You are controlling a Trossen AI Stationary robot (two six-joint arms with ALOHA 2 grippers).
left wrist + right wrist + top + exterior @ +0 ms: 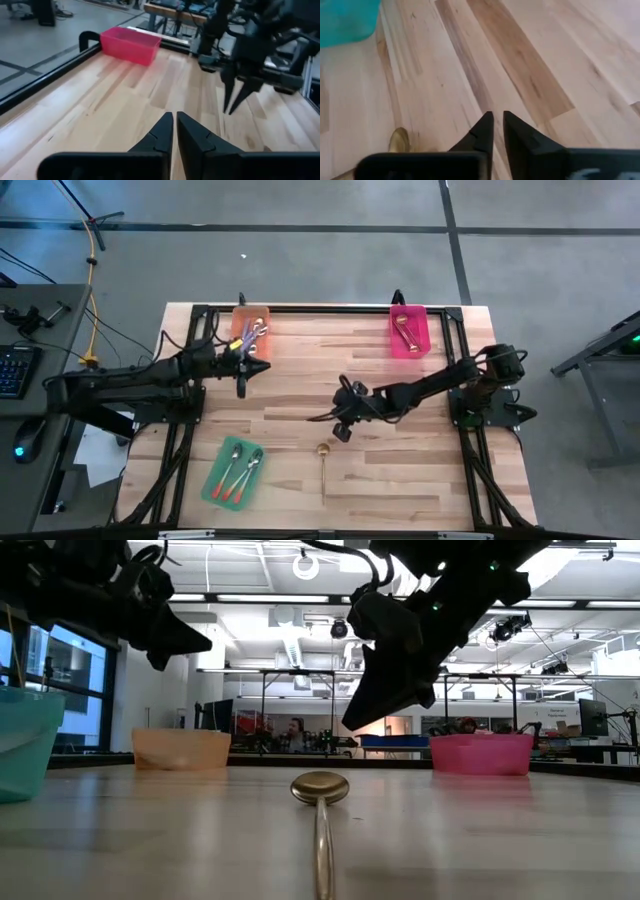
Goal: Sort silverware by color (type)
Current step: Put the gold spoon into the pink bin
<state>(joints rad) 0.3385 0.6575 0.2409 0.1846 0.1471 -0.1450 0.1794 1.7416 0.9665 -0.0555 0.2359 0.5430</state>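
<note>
**Both grippers nearly closed and empty; one gold spoon loose on the table**

The left gripper (174,131) has its fingers almost together with a thin slit between them and nothing held; it hovers just beside the orange tray (238,318) at the table's far left. The right gripper (497,131) likewise shows only a narrow gap and holds nothing; it hangs over bare wood near the table's middle.

Close to the right gripper, toward the near edge, the gold spoon (323,460) lies alone on the table (300,375), its round bowl pointing away from the near edge and its thin handle running toward that edge.

The orange tray holds several spoons with purple-blue handles (254,334), piled and crossing. The pink tray (423,340) at the far right holds gold spoons (403,328). The green tray (212,483) at the near left holds three spoons with orange-red handles (240,472), side by side with silver bowls up-table.
</note>
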